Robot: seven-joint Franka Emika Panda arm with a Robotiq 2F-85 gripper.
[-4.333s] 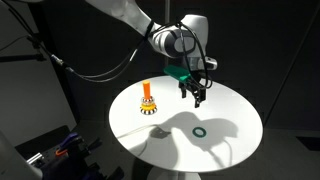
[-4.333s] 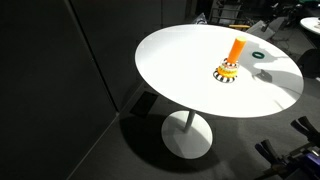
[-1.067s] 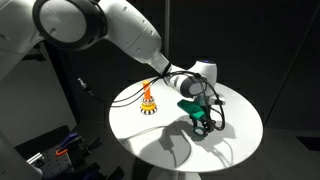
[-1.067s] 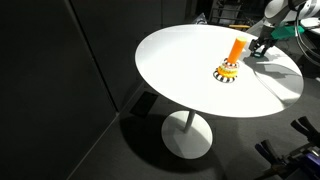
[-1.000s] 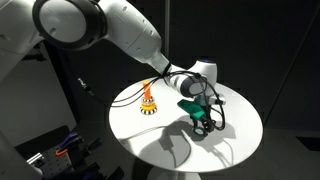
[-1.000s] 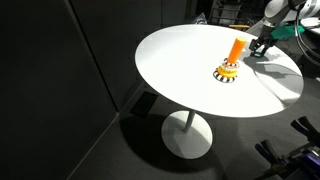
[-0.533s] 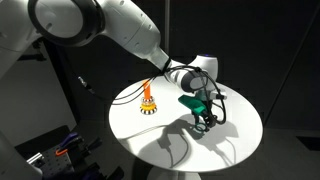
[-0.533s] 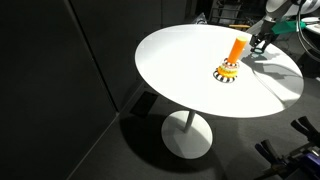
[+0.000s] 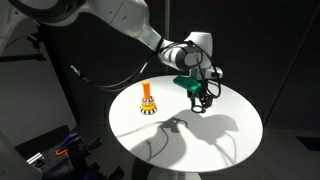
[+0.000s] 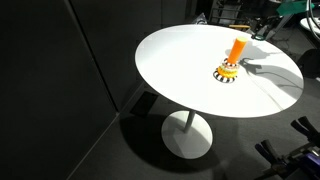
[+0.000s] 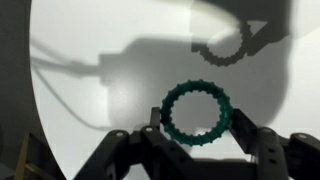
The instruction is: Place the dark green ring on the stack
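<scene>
I read my gripper [image 11: 196,122] clamped on the thin, notched dark green ring [image 11: 197,88], frame centre; the orange-pegged stack [image 9: 147,101] stands centre-left.

The stack [image 10: 231,62] stands upright on the white table [image 10: 180,60].
</scene>
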